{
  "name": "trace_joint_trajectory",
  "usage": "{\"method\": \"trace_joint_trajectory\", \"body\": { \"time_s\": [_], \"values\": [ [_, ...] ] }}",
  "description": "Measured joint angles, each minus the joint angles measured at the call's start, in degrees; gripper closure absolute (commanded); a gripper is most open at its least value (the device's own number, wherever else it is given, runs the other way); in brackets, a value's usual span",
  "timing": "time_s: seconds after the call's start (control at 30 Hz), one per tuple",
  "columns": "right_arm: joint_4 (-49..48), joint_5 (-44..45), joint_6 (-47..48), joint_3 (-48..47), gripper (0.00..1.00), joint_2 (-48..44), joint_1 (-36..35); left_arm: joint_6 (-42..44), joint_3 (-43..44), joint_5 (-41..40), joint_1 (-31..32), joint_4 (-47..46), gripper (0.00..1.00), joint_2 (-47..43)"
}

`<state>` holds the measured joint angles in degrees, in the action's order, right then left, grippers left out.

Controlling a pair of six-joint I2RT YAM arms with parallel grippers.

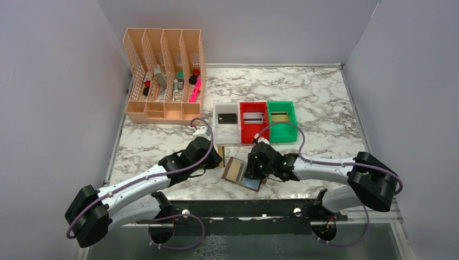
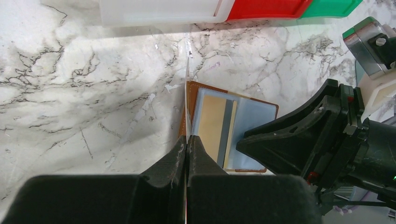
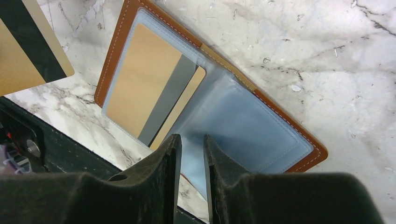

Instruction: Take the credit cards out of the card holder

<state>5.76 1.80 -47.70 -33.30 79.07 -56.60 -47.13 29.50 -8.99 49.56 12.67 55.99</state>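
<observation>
The brown card holder (image 1: 242, 174) lies open on the marble near the table's front edge. In the right wrist view its left pale-blue pocket holds a gold credit card (image 3: 140, 93) with a grey stripe, and the right pocket (image 3: 252, 130) looks empty. My left gripper (image 2: 187, 139) is shut on another gold card (image 2: 187, 93), held edge-on just left of the holder; it also shows in the right wrist view (image 3: 28, 46) with a black stripe. My right gripper (image 3: 190, 140) hovers over the holder's near edge, jaws a narrow gap apart, nothing between them.
White (image 1: 226, 135), red (image 1: 253, 138) and green (image 1: 282, 137) bins stand in a row just behind the holder, holding a black, a silvery and a gold card. A peach desk organizer (image 1: 164, 76) with pens stands at the back left. Grey walls enclose the table.
</observation>
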Motion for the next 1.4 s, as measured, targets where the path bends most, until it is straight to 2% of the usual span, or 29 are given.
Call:
{"method": "trace_joint_trajectory", "body": {
  "time_s": [0.5,0.83,0.97,1.1,1.27,1.4],
  "values": [
    [-4.2,1.5,12.3,-6.0,0.70,8.4,0.0,-0.7,0.0,-1.1,0.0,-0.1,1.00,-2.8],
    [-10.5,-2.7,20.5,-7.1,0.70,11.7,0.2,-1.6,0.0,-2.0,0.0,0.0,1.00,-3.2],
    [-10.2,-3.4,21.9,-7.5,0.68,11.6,0.3,-1.6,0.0,-2.0,0.0,0.0,1.00,-3.2],
    [-6.2,-2.9,22.3,-7.5,0.64,8.0,0.3,-1.4,0.0,-2.0,0.0,-0.3,1.00,-3.2],
    [-2.4,2.1,21.2,-7.4,0.58,-3.4,1.1,0.0,-0.3,-1.7,-0.5,-2.1,1.00,-3.1],
    [-2.2,4.2,18.9,-5.6,0.44,-11.3,5.9,2.3,0.0,0.9,-3.5,-2.4,1.00,-2.3]
  ]
}}
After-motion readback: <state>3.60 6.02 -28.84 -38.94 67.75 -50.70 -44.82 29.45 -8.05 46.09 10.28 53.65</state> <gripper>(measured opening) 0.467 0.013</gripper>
